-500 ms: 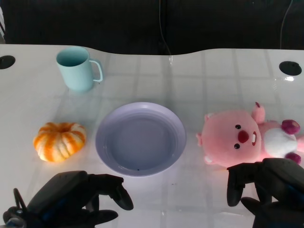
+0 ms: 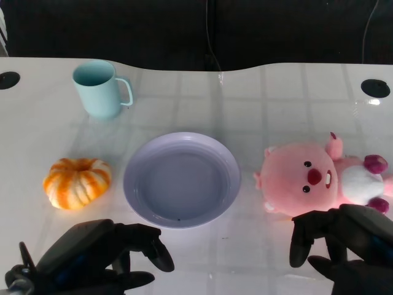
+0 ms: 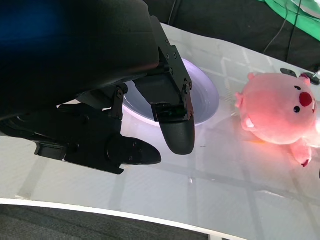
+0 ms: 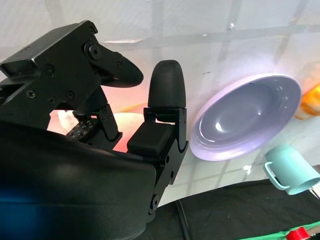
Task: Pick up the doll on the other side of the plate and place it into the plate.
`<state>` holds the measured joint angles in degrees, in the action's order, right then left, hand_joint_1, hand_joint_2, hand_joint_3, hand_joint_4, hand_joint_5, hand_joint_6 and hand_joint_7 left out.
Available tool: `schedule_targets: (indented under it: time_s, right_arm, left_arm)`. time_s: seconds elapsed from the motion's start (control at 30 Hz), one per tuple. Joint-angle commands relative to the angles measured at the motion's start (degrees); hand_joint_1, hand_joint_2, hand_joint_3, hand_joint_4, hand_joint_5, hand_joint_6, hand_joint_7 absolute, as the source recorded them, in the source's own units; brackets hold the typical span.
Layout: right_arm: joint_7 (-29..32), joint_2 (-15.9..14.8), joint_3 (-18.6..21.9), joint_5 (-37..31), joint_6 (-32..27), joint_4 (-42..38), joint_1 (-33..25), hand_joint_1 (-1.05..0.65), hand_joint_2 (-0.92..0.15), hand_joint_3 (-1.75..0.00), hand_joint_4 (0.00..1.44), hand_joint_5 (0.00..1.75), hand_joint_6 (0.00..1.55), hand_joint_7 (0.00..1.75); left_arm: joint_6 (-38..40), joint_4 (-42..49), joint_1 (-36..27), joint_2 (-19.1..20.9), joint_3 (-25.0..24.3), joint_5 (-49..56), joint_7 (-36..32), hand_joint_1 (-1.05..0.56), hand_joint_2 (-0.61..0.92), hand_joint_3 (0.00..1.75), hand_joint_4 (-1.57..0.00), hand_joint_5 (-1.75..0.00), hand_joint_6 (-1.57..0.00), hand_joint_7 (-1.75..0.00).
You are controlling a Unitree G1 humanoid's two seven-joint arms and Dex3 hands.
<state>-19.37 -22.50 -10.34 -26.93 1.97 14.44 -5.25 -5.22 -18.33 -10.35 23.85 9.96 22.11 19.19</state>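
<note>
Beside plate point(image 2: 182, 180), pink doll point(image 2: 310, 179) lies unlabelled; right hand point(image 2: 344, 243) near, fingers apart, empty.

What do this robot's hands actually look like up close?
Both hands are matte black. The left hand and right hand have chunky, boxy finger segments ending in smooth rounded tips, with small screws showing at the hinges. Behind the fingers sits a large rounded black shell with a faint blue sheen.

a lab-like test bench: white table point(image 2: 276, 86) with cable holes, black backdrop point(image 2: 184, 24).
</note>
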Motion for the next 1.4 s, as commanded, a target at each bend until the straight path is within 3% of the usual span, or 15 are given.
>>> schedule_targets:
  time_s: [0.03, 0.43, 0.53, 0.6, 0.67, 0.73, 0.8, 0.9, 1.0, 1.13, 1.4]
  right_arm:
    - [-1.29, -0.53, 0.84, 2.94, -0.68, -0.25, 0.33, -0.03, -0.48, -1.09, 0.81, 1.68, 0.84, 1.18]
    - [-1.65, -1.02, 1.90, 8.37, 1.70, -2.56, 0.84, 0.00, -0.45, -1.16, 0.78, 1.69, 0.80, 1.24]
    - [0.13, -0.20, 2.81, 8.83, 2.41, -3.12, 0.82, -0.02, -0.46, -1.11, 0.78, 1.65, 0.79, 1.22]
    - [2.22, 0.40, 3.80, 9.04, 4.19, -3.50, 0.66, -0.04, -0.50, -0.99, 0.73, 1.57, 0.75, 1.14]
    - [4.52, 0.89, 4.95, 9.52, 7.21, -4.22, 0.54, -0.07, -0.59, -0.72, 0.67, 1.21, 0.68, 0.82]
    - [7.13, 1.22, 5.73, 9.10, 10.05, -5.10, 0.57, -0.08, -0.65, -0.58, 0.65, 1.03, 0.68, 0.59]
    - [9.39, 1.08, 6.29, 7.84, 11.96, -5.67, 0.73, -0.17, -0.75, -0.35, 0.57, 0.70, 0.61, 0.29]
    - [10.87, 0.76, 7.05, 7.32, 12.73, -5.82, 0.84, -0.30, -0.88, -0.16, 0.38, 0.50, 0.47, 0.09]
    - [14.34, 0.49, 8.00, 4.24, 13.82, -6.31, 1.01, -0.41, -0.92, -0.09, 0.21, 0.42, 0.32, 0.01]
    - [17.00, 0.84, 9.33, -0.41, 9.18, -4.83, 1.16, -0.48, -0.92, -0.03, 0.03, 0.40, 0.19, 0.00]
    - [12.62, -0.86, 8.15, -12.29, -5.48, 1.65, 2.53, -0.58, -0.88, 0.00, 0.00, 0.38, 0.19, 0.01]
  left_arm:
    - [0.71, -0.21, 0.14, 0.64, -0.10, -0.49, 0.82, -0.15, 0.92, 0.24, -0.67, -1.48, -0.82, -0.73]
    - [0.69, -0.26, 0.23, 0.54, 0.37, -0.41, 0.76, -0.14, 0.92, 0.23, -0.63, -1.51, -0.80, -0.78]
    - [0.50, -0.14, 0.24, 0.67, 0.55, -0.07, 0.72, -0.15, 0.92, 0.24, -0.63, -1.51, -0.79, -0.79]
    - [0.37, -0.01, 0.25, 0.64, 0.61, -0.12, 0.63, -0.15, 0.92, 0.24, -0.63, -1.51, -0.79, -0.80]
    - [0.14, 0.16, 0.29, 0.57, 0.67, -0.27, 0.51, -0.14, 0.92, 0.23, -0.64, -1.50, -0.79, -0.81]
    - [0.41, 0.07, 0.31, 0.56, 0.77, -0.26, 0.58, -0.13, 0.92, 0.23, -0.64, -1.51, -0.79, -0.82]
    - [0.50, 0.02, 0.32, 0.54, 0.87, -0.07, 0.45, -0.14, 0.92, 0.23, -0.64, -1.51, -0.78, -0.82]
    - [0.60, -0.18, 0.33, 0.60, 1.01, 0.23, 0.47, -0.14, 0.92, 0.23, -0.64, -1.52, -0.78, -0.82]
    - [0.79, -0.29, 0.29, 0.60, 1.11, 0.60, 0.51, -0.14, 0.92, 0.23, -0.63, -1.52, -0.77, -0.82]
    - [1.19, -0.66, 0.04, 0.55, 1.20, 1.08, 0.41, -0.14, 0.92, 0.23, -0.63, -1.53, -0.77, -0.82]
    - [1.34, -1.25, -0.22, 0.69, 1.24, 1.75, 0.37, -0.15, 0.92, 0.23, -0.62, -1.55, -0.77, -0.82]
